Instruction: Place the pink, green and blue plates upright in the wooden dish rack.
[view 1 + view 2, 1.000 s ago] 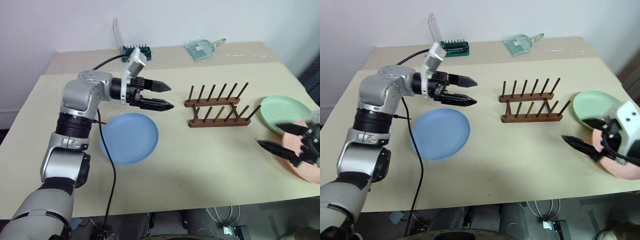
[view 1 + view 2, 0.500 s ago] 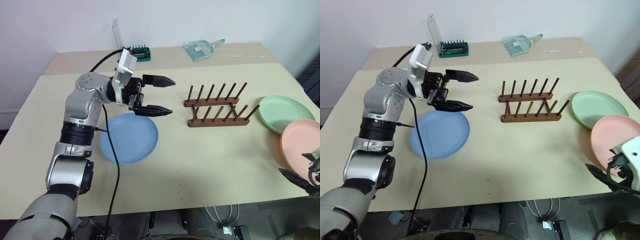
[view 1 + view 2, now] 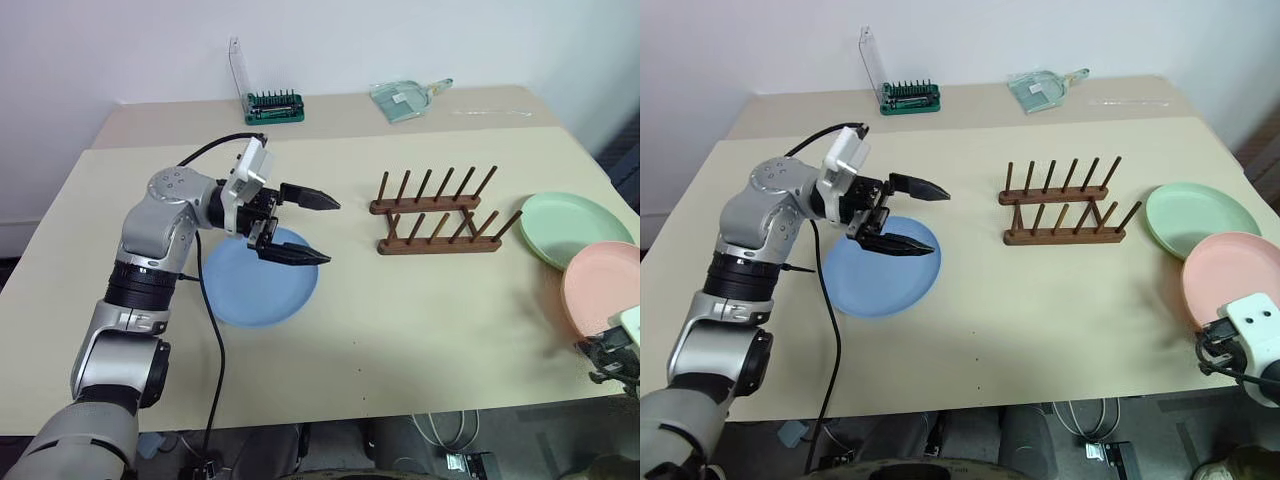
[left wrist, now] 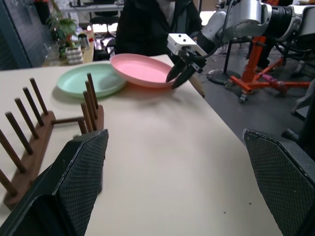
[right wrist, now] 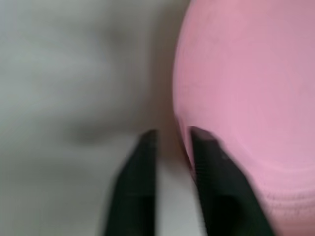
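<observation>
left pincer: spread wide with nothing in it, hanging just above the far edge of the blue plate, tips aimed toward the rack
right pincer: down at the near right edge of the worktop, fingers pretty much closed together right at the pink plate's rim; can't tell whether they've actually got the rim pinched
pink plate: flat on the worktop at the right edge, its far rim overlapping the green one
green plate: flat too, just right of the rack
blue plate: lying flat, left of centre, well apart from the other two
wooden dish rack: mid worktop, pegs up, not a single plate in it
back of the worktop: green tool holder with its clear lid flipped up, plus a clear dustpan
</observation>
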Robot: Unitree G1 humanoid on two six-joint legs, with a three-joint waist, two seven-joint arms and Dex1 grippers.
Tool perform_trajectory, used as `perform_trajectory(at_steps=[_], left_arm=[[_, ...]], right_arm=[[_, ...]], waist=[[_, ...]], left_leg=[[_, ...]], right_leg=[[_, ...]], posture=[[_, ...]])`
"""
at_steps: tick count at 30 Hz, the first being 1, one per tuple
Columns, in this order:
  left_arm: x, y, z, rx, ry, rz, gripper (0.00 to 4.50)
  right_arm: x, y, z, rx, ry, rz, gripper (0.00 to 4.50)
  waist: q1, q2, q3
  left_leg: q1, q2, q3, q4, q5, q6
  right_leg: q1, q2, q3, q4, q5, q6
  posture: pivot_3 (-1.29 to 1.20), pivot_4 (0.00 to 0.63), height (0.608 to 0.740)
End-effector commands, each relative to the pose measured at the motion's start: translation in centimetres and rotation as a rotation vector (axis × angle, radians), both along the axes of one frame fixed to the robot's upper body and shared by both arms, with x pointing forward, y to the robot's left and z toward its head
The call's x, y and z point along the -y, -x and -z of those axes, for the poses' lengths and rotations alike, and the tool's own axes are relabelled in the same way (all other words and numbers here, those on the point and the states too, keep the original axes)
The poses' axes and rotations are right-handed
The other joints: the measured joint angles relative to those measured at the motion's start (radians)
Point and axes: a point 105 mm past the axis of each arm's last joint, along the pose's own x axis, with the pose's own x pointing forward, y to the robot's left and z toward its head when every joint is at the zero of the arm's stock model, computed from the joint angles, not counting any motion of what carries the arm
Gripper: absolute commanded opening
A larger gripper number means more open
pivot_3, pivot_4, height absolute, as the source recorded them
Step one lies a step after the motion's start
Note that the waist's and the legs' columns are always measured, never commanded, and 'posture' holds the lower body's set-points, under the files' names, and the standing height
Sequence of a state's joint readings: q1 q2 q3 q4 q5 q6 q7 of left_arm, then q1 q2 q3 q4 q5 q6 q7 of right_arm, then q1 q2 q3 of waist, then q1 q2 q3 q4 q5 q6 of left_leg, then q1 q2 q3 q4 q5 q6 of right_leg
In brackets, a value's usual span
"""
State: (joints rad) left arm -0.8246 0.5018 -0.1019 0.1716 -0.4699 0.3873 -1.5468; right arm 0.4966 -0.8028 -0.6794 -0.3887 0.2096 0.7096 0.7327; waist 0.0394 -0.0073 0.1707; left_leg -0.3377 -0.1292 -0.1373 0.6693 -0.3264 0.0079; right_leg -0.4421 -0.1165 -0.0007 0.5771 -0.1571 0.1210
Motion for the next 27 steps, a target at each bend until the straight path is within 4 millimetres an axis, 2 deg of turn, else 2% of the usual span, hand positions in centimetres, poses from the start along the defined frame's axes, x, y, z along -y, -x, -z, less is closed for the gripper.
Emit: perform_trajectory(at_steps=[1, 3, 5, 7, 10, 11, 13, 16, 17, 21, 24, 27], left_arm=[[0.0, 0.4, -1.0, 0.039, 0.014, 0.011, 4.50], [0.0, 0.4, -1.0, 0.036, 0.013, 0.010, 4.50], [-0.1, 0.2, -1.0, 0.031, 0.011, 0.007, 4.50], [-0.3, 0.1, -1.1, 0.024, 0.009, 0.006, 4.50], [-0.4, 0.1, -1.3, 0.021, 0.013, 0.006, 4.50], [-0.3, 0.0, -1.4, 0.022, 0.019, 0.004, 4.50], [-0.1, 0.0, -1.4, 0.021, 0.028, 0.003, 4.50], [0.3, 0.0, -1.3, 0.021, 0.043, 0.005, 4.50], [0.4, 0.0, -1.3, 0.021, 0.045, 0.005, 4.50], [0.4, 0.0, -1.4, 0.017, 0.058, -0.004, 4.50], [0.4, 0.0, -1.5, 0.018, 0.061, -0.009, 4.50], [0.3, 0.0, -1.6, 0.026, 0.063, -0.019, 4.50]], right_arm=[[0.1, -0.3, -1.3, 0.025, 0.047, -0.020, 0.02], [-0.2, -0.5, -2.5, 0.045, 0.048, -0.045, 0.02], [-1.0, -0.7, -4.5, 0.064, 0.057, -0.097, 0.02], [-1.6, -0.9, -7.6, 0.088, 0.087, -0.139, 0.02], [-3.6, -1.6, -13.0, 0.201, 0.051, -0.201, 0.02], [-4.5, -1.9, -14.7, 0.258, 0.014, -0.228, 0.02], [-5.6, -2.2, -17.0, 0.339, -0.053, -0.262, 0.02], [-7.3, -3.3, -20.9, 0.554, -0.310, -0.376, 0.02], [-7.5, -3.5, -21.4, 0.584, -0.355, -0.392, 0.02], [-8.7, -4.5, -24.8, 0.752, -0.731, -0.586, 0.02], [-9.3, -4.8, -26.0, 0.736, -0.933, -0.719, 0.02], [-8.4, -5.8, -26.5, 0.725, -1.063, -0.741, 0.02]], waist=[[0.000, 0.000, 0.000], [0.001, 0.000, 0.000], [0.000, 0.000, 0.000], [-0.004, 0.001, 0.000], [-0.005, 0.002, 0.000], [-0.005, 0.001, 0.000], [-0.001, 0.001, 0.000], [0.002, -0.003, 0.001], [0.003, -0.004, 0.001], [-0.002, -0.003, 0.001], [-0.004, -0.002, 0.001], [-0.001, -0.002, 0.001]], left_leg=[[0.000, 0.000, 0.000, 0.000, 0.000, 0.000], [0.000, 0.000, 0.000, 0.000, 0.000, 0.000], [0.000, 0.000, 0.000, 0.000, 0.000, 0.000], [0.000, 0.000, 0.000, 0.000, 0.000, 0.000], [0.000, 0.001, 0.001, 0.000, 0.000, 0.000], [0.000, 0.001, 0.001, 0.000, 0.000, 0.000], [0.000, 0.002, 0.001, 0.000, 0.000, 0.000], [-0.001, 0.003, -0.001, 0.000, 0.000, 0.000], [-0.002, 0.002, -0.001, 0.000, 0.000, 0.000], [-0.003, 0.002, 0.001, 0.000, 0.000, 0.000], [-0.002, 0.003, 0.002, -0.001, 0.001, -0.001], [-0.002, 0.004, 0.001, -0.002, 0.001, -0.001]], right_leg=[[0.000, 0.000, 0.000, 0.000, 0.000, 0.000], [0.000, 0.000, 0.000, 0.000, 0.000, 0.000], [0.000, 0.000, 0.000, 0.000, 0.000, 0.000], [0.000, 0.000, 0.000, 0.000, 0.000, 0.000], [0.000, 0.000, 0.000, 0.000, 0.000, 0.001], [0.000, 0.001, 0.000, 0.000, 0.000, 0.001], [0.000, 0.001, 0.000, 0.000, 0.000, 0.000], [0.001, 0.002, -0.002, -0.003, 0.001, -0.001], [0.001, 0.002, -0.002, -0.004, 0.002, -0.002], [0.001, 0.001, -0.002, -0.009, 0.004, -0.002], [0.001, 0.001, -0.001, -0.012, 0.005, -0.003], [0.000, 0.003, -0.001, -0.012, 0.005, -0.003]], posture=[[0.00, 0.150, 0.740], [0.00, 0.150, 0.740], [0.00, 0.150, 0.740], [0.00, 0.150, 0.740], [0.00, 0.150, 0.740], [0.00, 0.150, 0.740], [0.00, 0.150, 0.740], [0.00, 0.150, 0.740], [0.00, 0.150, 0.740], [0.00, 0.150, 0.740], [0.00, 0.150, 0.740], [0.00, 0.150, 0.740]])
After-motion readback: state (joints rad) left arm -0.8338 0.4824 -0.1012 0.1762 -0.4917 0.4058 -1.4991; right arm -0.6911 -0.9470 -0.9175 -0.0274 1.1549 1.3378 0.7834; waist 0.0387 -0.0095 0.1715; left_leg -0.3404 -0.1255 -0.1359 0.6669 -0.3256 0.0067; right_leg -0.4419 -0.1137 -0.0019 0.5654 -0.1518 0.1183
